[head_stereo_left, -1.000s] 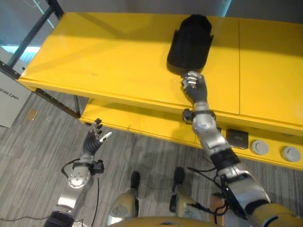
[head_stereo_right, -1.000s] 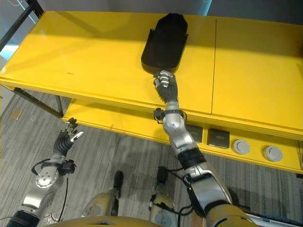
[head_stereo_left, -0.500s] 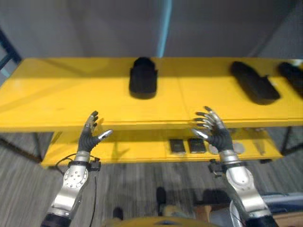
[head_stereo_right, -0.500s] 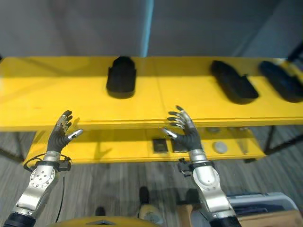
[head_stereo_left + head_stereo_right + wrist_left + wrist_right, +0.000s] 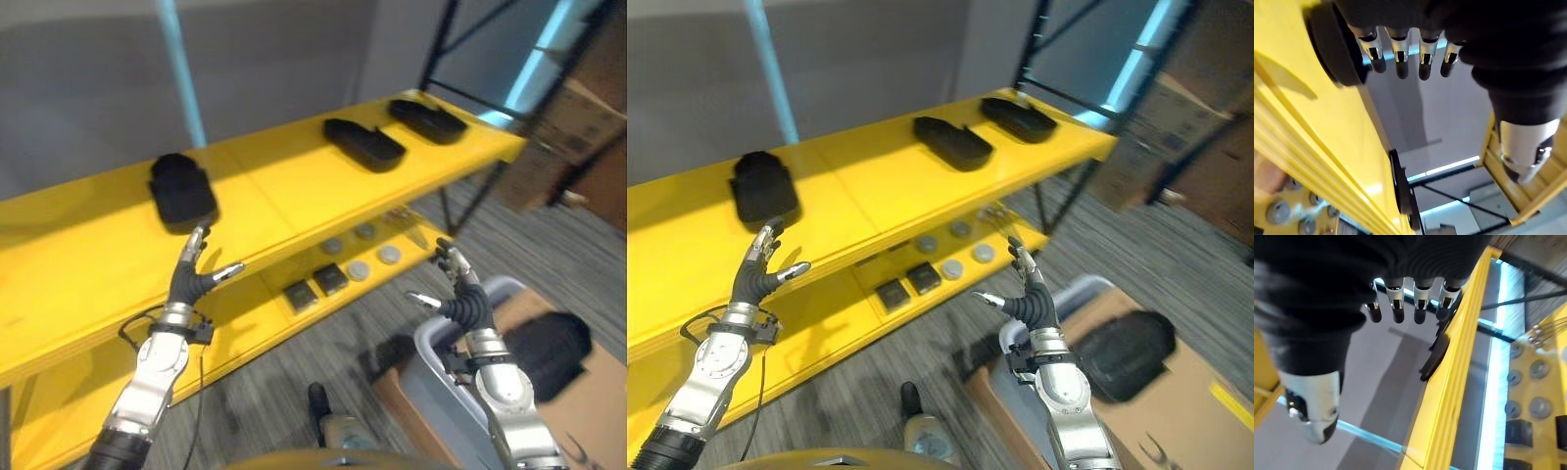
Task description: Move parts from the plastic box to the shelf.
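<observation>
Both my hands are empty right now, fingers spread and relaxed. My right hand [image 5: 464,303] hangs out over the grey plastic box [image 5: 446,357] down on the floor, which holds a cardboard box [image 5: 1176,392] with a dark part [image 5: 1122,352] lying on it. My left hand [image 5: 189,279] floats in front of the yellow shelf [image 5: 265,186], just below the black part [image 5: 181,189] on the top board. Two more black parts [image 5: 364,142] sit further along toward the right end, and the lower board has small square blocks [image 5: 315,287] and round discs [image 5: 361,257]. So I'd say I'm between loads, heading to the box. Next I need to lower my right hand into it and curl round another part.
</observation>
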`<state>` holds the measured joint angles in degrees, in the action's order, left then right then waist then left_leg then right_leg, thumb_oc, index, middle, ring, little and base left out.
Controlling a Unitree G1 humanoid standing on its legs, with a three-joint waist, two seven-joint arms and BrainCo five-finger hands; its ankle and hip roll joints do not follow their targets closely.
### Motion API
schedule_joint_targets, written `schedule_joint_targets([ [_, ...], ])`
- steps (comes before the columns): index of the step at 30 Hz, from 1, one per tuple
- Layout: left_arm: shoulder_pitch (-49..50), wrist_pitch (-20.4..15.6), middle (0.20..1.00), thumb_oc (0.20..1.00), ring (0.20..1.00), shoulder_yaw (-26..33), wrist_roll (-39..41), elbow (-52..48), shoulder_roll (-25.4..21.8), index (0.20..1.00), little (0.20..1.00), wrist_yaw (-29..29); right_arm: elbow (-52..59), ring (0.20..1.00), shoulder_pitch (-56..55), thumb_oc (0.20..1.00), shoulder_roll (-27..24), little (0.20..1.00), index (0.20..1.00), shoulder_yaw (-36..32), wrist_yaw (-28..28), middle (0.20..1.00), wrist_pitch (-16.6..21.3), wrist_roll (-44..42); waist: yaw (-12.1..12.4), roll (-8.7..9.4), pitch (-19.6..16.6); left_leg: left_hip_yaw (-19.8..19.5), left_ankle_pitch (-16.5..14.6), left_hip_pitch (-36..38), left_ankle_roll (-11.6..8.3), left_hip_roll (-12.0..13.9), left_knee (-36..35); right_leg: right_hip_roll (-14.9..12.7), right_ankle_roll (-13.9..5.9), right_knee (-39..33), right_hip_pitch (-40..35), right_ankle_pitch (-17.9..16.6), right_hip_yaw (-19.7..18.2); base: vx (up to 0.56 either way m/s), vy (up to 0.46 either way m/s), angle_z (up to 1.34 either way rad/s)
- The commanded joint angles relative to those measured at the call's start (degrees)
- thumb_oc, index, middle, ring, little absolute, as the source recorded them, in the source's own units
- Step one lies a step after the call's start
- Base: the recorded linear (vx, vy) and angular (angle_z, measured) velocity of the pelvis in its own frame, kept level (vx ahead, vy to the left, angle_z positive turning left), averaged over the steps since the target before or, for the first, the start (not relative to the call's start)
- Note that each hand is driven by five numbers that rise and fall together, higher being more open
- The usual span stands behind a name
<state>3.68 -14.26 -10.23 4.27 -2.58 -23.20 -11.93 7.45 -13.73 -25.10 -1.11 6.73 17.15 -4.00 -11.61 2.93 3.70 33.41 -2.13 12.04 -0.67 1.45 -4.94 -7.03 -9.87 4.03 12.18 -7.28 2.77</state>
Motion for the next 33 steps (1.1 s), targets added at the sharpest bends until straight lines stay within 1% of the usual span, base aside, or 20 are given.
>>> schedule_joint_targets([
  [1, -1.51, -3.48, 1.0, 1.0, 1.0, 3.16, -0.48, -1.51, -1.47, 1.0, 1.0, -0.1, 2.75, 1.0, 2.88, 1.0, 0.39, 1.0, 1.0, -2.0, 1.61, 1.0, 3.06, 1.87, 1.34, -1.44, 2.76, -7.63, -8.6, -0.95, 2.98, 0.73, 2.73, -6.33, -2.21, 0.79, -3.7, 2.22, 8.48, 0.02, -0.025, -0.8],
  [3, -1.3, -3.17, 1.0, 1.0, 1.0, 3.36, 0.97, -1.38, -0.35, 1.0, 1.0, 0.76, 2.41, 1.0, 2.68, 1.0, 1.09, 1.0, 1.0, -1.26, 1.41, 1.0, 2.84, 1.91, 1.62, -1.0, 1.64, -4.13, -9.14, -0.27, 2.82, 0.94, 3.33, -8.54, -1.69, -0.98, -5.17, 1.25, 15.59, 0.04, -0.1, -1.48],
  [5, -1.22, -3.16, 1.0, 1.0, 1.0, 3.38, 0.98, -0.99, 0.01, 1.0, 1.0, 1.1, 2.29, 1.0, 2.37, 1.0, 1.26, 1.0, 1.0, -1.02, 1.29, 1.0, 2.71, 1.98, 1.74, -0.78, 1.1, -3.27, -9.25, 0.05, 2.66, 1.05, 3.55, -8.22, -1.65, -2.37, -6.04, 0.96, 15.93, 0.06, -0.11, -1.08],
  [8, -1.7, -2.8, 1.0, 1.0, 1.0, 2.61, 1.74, 0.25, 1.08, 1.0, 1.0, 1.89, 2.35, 1.0, 0.71, 1.0, 1.83, 1.0, 1.0, -1.01, 0.5, 1.0, 2.64, 1.56, 0.88, -0.74, 0.2, -2.63, -9.54, 1.08, 1.73, 2.09, 3.96, -6.14, -1.39, -3.22, -6.24, 1.43, 13.44, 0.15, -0.238, -0.67],
  [9, -2.53, -2.81, 1.0, 1.0, 1.0, 1.65, 2.74, 1.16, 1.85, 1.0, 1.0, 2.35, 2.6, 1.0, 0.15, 1.0, 0.88, 1.0, 1.0, -1.33, -0.01, 1.0, 2.81, 0.91, 0.14, -0.97, -0.11, -2.4, -9.98, 1.27, 0.54, 4.71, 7.28, -3.84, -0.28, -3.91, -7.55, 2.78, 11.43, 0.16, -0.325, -0.49],
  [13, -2.81, -2.75, 1.0, 1.0, 1.0, 1.16, 3.56, 1.21, 2.23, 1.0, 1.0, 2.53, 2.66, 1.0, 0.38, 1.0, 0.46, 1.0, 1.0, -1.46, -0.03, 1.0, 2.95, 0.29, -0.02, -1.27, -0.04, -2.21, -10.24, 0.59, -0.41, 6.52, 10.09, -2.67, 0.49, -4.26, -8.13, 3.62, 11.05, 0.06, -0.172, -0.2],
  [14, -3.09, -2.73, 1.0, 1.0, 1.0, 0.67, 4.18, 1.21, 2.47, 1.0, 1.0, 2.86, 2.85, 1.0, 0.63, 1.0, 0.0, 1.0, 1.0, -1.48, 0.06, 1.0, 3.07, -0.09, 0.01, -1.36, 0.13, -1.97, -9.59, -0.45, -1.23, 8.37, 13.25, -1.72, 1.31, -4.62, -8.93, 4.47, 10.84, 0.12, -0.31, -0.17],
  [15, -3.01, -2.59, 1.0, 1.0, 1.0, 0.28, 5.12, 1.25, 2.63, 1.0, 1.0, 2.67, 2.83, 1.0, 2.08, 1.0, -1.44, 1.0, 1.0, -1.0, 0.34, 1.0, 3.26, -0.16, 0.8, -1.42, 0.58, -2.25, -5.03, -2.87, -3.48, 12.36, 21.7, 0.71, 3.22, -5.38, -10.81, 6.08, 10.32, 0.17, -0.494, -0.38],
  [16, -2.81, -2.29, 1.0, 1.0, 1.0, 0.03, 5.92, 1.3, 2.62, 1.0, 1.0, 2.1, 2.84, 1.0, 4.6, 1.0, -3.32, 1.0, 1.0, 0.35, 0.57, 1.0, 3.08, -0.38, 3.23, -1.23, 2.25, -7.87, 0.2, -7.02, -5.24, 14.76, 32.11, 3.41, 5.62, -5.8, -12.24, 7.43, 8.61, 0.14, -0.417, -0.67],
  [18, -2.99, -2.27, 1.0, 1.0, 1.0, 0.08, 5.93, 1.31, 2.64, 1.0, 1.0, 2.08, 2.64, 1.0, 4.92, 1.0, -3.37, 1.0, 1.0, 0.37, 0.61, 1.0, 3.1, -0.41, 2.99, -1.56, 2.37, -8.56, 0.02, -7.95, -5.73, 15.58, 33.44, 3.95, 5.98, -5.84, -12.14, 7.51, 8.89, -0.04, -0.144, -1.13],
  [19, -2.75, -2.27, 1.0, 1.0, 1.0, 0.28, 6.43, 1.37, 2.71, 1.0, 1.0, 1.21, 1.44, 1.0, 7.97, 1.0, -4.54, 1.0, 1.0, 3.0, 0.83, 1.0, 2.49, -0.89, 6.1, 0.27, 3.51, -19.22, 0.57, -13.74, -3.18, 9.47, 38.35, 3.41, 6.75, -5.74, -11.32, 6.45, 6.35, -0.11, -0.021, -0.82],
  [20, -2.35, -2.37, 1.0, 1.0, 1.0, 0.5, 6.67, 1.17, 2.75, 1.0, 1.0, 1.16, 1.23, 1.0, 8.86, 1.0, -4.93, 1.0, 1.0, 4.13, 0.66, 1.0, 2.26, -0.99, 7.48, 0.44, 3.87, -25.38, -0.8, -15.23, -2.44, 5.36, 37.97, 3.37, 6.23, -5.25, -10.8, 6.24, 4.51, -0.09, 0.019, -0.51],
  [22, -1.76, -2.87, 1.0, 1.0, 1.0, 1.08, 6.46, 0.82, 2.88, 1.0, 1.0, 0.97, 0.98, 1.0, 10.59, 1.0, -5.55, 1.0, 1.0, 5.63, 0.19, 1.0, 2.33, -1.25, 9.51, -0.07, 4.36, -33.81, -3.61, -14.13, -1.87, 0.47, 34.8, 4.2, 5.22, -5.08, -10.61, 5.6, 0.85, 0.02, 0.108, -1.33],
  [23, -1.86, -3.13, 1.0, 1.0, 1.0, 1.29, 6.19, 0.88, 2.79, 1.0, 1.0, 0.87, 0.57, 1.0, 11.18, 1.0, -5.57, 1.0, 1.0, 5.93, 0.04, 1.0, 2.43, -1.41, 9.86, 0.11, 4.14, -36.18, -4.38, -13.31, -1.64, -0.85, 32.4, 4.19, 4.8, -5.33, -10.25, 5.08, -0.4, 0.01, 0.155, -2.37],
  [24, -2.26, -3.6, 1.0, 1.0, 1.0, 1.27, 6.13, 1.27, 3.3, 1.0, 1.0, 1.16, -0.5, 1.0, 11.25, 1.0, -5.78, 1.0, 1.0, 5.74, -0.24, 1.0, 2.52, -1.28, 10.1, -0.44, 3.77, -38.92, -8.74, -9.8, -0.66, -1.84, 25.63, 4.57, 3.99, -5.18, -10.12, 4.68, -2.53, 0.01, 0.119, -1.52],
  [25, -2.26, -3.6, 1.0, 1.0, 1.0, 1.26, 6.13, 1.28, 3.31, 1.0, 1.0, 1.16, -0.49, 1.0, 11.24, 1.0, -5.79, 1.0, 1.0, 5.73, -0.24, 1.0, 2.52, -1.29, 10.16, -0.44, 3.86, -38.87, -8.69, -9.61, -0.66, -1.84, 25.47, 4.57, 4.0, -5.19, -10.22, 4.69, -2.58, -0.03, 0.164, -0.59],
  [27, -3.5, -3.63, 1.0, 1.0, 1.0, 0.33, 6.12, 1.69, 3.3, 1.0, 1.0, 1.6, -1.02, 1.0, 9.51, 1.0, -5.43, 1.0, 1.0, 4.35, -0.57, 1.0, 2.38, -0.45, 9.06, -0.39, 2.96, -38.33, -10.24, -6.37, 0.15, -1.79, 16.78, 3.55, 3.46, -4.46, -8.76, 3.93, -2.04, -0.12, 0.231, 0.04],
  [28, -4.91, -3.71, 1.0, 1.0, 1.0, -0.64, 5.79, 1.44, 2.72, 1.0, 1.0, 1.82, -1.62, 1.0, 7.36, 1.0, -3.8, 1.0, 1.0, 2.74, -0.5, 1.0, 2.18, -1.2, 7.55, -0.31, 2.98, -38.63, -10.8, -5.64, 0.78, -2.9, 13.28, 1.91, 2.39, -3.53, -6.7, 2.63, -1.85, -0.13, 0.244, 0.54],
  [31, -6.43, -3.59, 1.0, 1.0, 1.0, -1.47, 5.27, 1.18, 1.82, 1.0, 1.0, 1.54, -2.34, 1.0, 5.99, 1.0, -1.07, 1.0, 1.0, 2.51, -0.8, 1.0, 2.12, -3.86, 6.75, -0.04, 3.79, -38.06, -10.66, -6.1, 1.36, -3.75, 11.83, 0.93, 1.34, -3.48, -4.99, 1.49, -1.88, -0.23, 0.3, 0.57],
  [33, -7.68, -3.58, 1.0, 1.0, 1.0, -1.8, 5.13, 1.13, 1.39, 1.0, 1.0, 1.05, -3.11, 1.0, 6.66, 1.0, 1.01, 1.0, 1.0, 4.03, -0.75, 1.0, 1.93, -4.24, 6.65, 0.88, 5.1, -36.97, -9.74, -7.11, 2.14, -4.89, 9.46, 0.3, -0.2, -4.44, -2.72, -0.5, -2.28, -0.27, 0.199, 0.06],
])
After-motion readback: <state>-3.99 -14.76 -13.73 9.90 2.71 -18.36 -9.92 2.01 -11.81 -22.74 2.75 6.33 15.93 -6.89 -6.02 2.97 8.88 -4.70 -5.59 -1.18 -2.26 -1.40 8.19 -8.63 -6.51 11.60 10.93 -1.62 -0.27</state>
